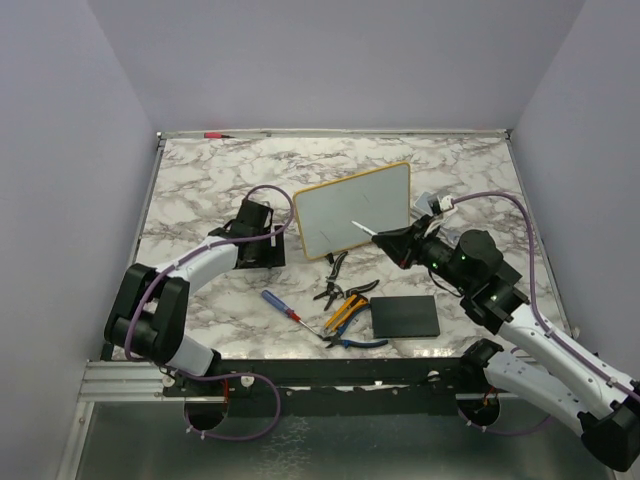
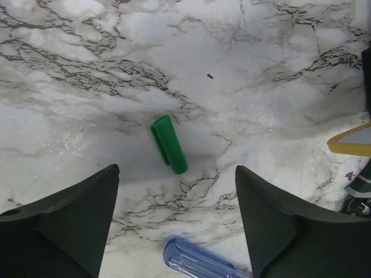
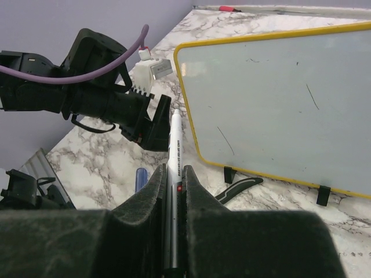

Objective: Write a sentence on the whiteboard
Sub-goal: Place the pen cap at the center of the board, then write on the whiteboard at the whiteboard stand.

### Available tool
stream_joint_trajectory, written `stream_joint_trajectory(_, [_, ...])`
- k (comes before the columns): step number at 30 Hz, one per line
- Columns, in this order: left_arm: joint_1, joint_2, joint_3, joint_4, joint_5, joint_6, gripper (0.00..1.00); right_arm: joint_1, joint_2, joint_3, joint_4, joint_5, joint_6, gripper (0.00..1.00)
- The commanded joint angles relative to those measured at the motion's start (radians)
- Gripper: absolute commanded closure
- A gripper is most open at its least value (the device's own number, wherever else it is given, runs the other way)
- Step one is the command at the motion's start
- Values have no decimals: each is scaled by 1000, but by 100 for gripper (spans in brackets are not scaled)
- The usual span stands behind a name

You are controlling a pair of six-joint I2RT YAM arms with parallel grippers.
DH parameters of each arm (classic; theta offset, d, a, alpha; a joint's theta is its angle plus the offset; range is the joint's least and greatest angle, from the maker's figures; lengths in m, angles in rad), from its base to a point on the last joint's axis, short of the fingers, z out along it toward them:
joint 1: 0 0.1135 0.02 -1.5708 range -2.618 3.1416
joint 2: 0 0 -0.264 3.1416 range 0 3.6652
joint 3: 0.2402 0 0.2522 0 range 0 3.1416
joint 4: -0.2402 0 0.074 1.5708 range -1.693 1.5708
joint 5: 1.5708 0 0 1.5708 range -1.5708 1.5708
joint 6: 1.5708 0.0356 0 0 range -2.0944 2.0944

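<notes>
The whiteboard (image 1: 352,208) stands tilted on small dark feet at the table's middle, white with a yellow frame. In the right wrist view the whiteboard (image 3: 278,98) shows only a few short thin dark strokes; no teal sentence is visible. My right gripper (image 1: 397,243) is shut on a white marker (image 1: 366,229), whose tip is in front of the board's lower middle. The marker (image 3: 175,145) runs out between the fingers in the right wrist view. My left gripper (image 1: 262,243) is open and empty just left of the board, above a green marker cap (image 2: 169,143) lying on the marble.
A blue-handled screwdriver (image 1: 280,303) lies near the left gripper and shows in the left wrist view (image 2: 197,263). Pliers and cutters (image 1: 345,300) lie in front of the board beside a flat black pad (image 1: 405,316). A small pale block (image 1: 424,203) sits at the board's right. A red pen (image 1: 213,133) lies at the far edge.
</notes>
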Motion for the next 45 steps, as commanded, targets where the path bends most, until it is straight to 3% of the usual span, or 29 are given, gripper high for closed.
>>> stream_joint_trajectory(1, [1,-79,11,-32,-98,11,14,-2,-28,-11,1,-5,-6,99])
stream_joint_trajectory(4, [17,-139,24,-44,-134,13,7,-2,-39,-12,-5,5,-9,99])
stream_joint_trajectory(11, [64,-314,90,-55,-157,94,6,-1,-40,-19,8,8,-26,99])
stream_joint_trajectory(17, [88,-344,202,-36,-12,236,6,0,24,-44,103,-115,-70,99])
stream_joint_trajectory(20, [149,-313,249,1,133,226,7,1,57,-70,192,-140,-36,99])
stream_joint_trajectory(25, [187,-325,198,202,512,194,7,5,103,-101,306,-118,-13,99])
stream_joint_trajectory(30, [187,-320,144,285,714,183,7,20,160,-79,364,-103,-41,99])
stream_joint_trajectory(36, [186,-255,146,304,732,184,10,40,291,-23,428,-52,-83,99])
stream_joint_trajectory(45, [149,-142,209,304,682,195,29,59,492,73,547,0,-104,99])
